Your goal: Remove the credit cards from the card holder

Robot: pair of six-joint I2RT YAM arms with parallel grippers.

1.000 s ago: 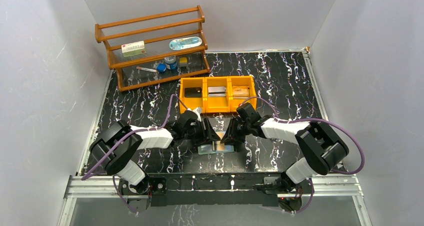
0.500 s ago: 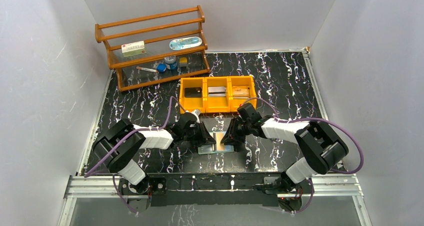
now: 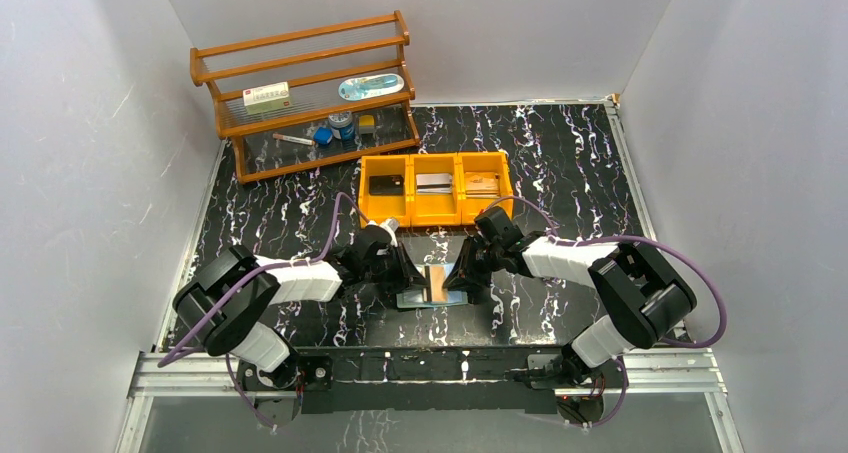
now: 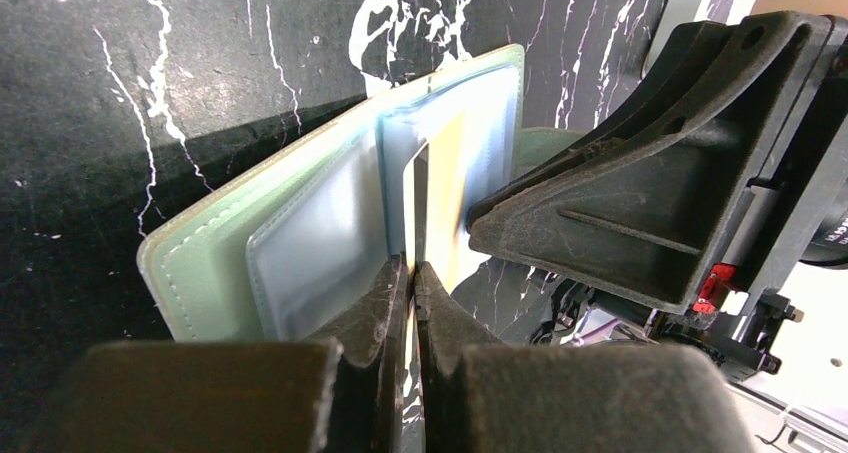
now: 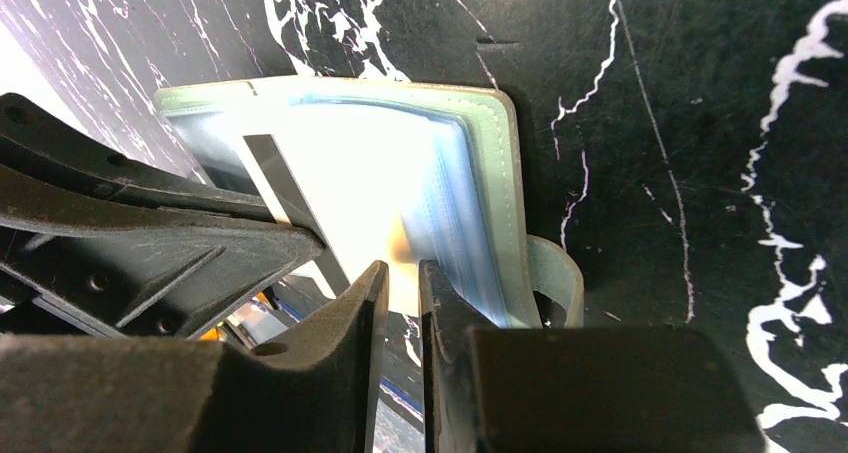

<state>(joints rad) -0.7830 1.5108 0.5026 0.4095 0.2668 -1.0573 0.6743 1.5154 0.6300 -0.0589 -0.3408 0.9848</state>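
Just in front of the orange bin (image 3: 436, 216), on the black marble-patterned table (image 3: 560, 173), the pale teal card holder (image 3: 414, 299) lies opened flat with its clear sleeves fanned upward. The two arms meet over it from either side.

The left gripper (image 4: 411, 268) reaches in below the bin's left compartment. Its fingers are pinched tight on the thin edge of a tan credit card (image 4: 445, 193) that stands partly out of a sleeve near the holder's middle.

The right gripper (image 5: 403, 273) comes in below the bin's right compartment, facing the left one across the holder. Its fingers stand only a narrow gap apart at the edge of the bluish sleeves. The wrist view is too washed out by glare to tell whether they actually clamp a sleeve.

Inside the bin, a silvery-grey card (image 3: 432, 182) lies in the middle compartment and tan cards (image 3: 481, 184) lie in the right one. A small dark object (image 3: 386, 184) sits in the left. Behind the bin and to its left, a wooden rack (image 3: 300, 38) carries small boxes and tins.
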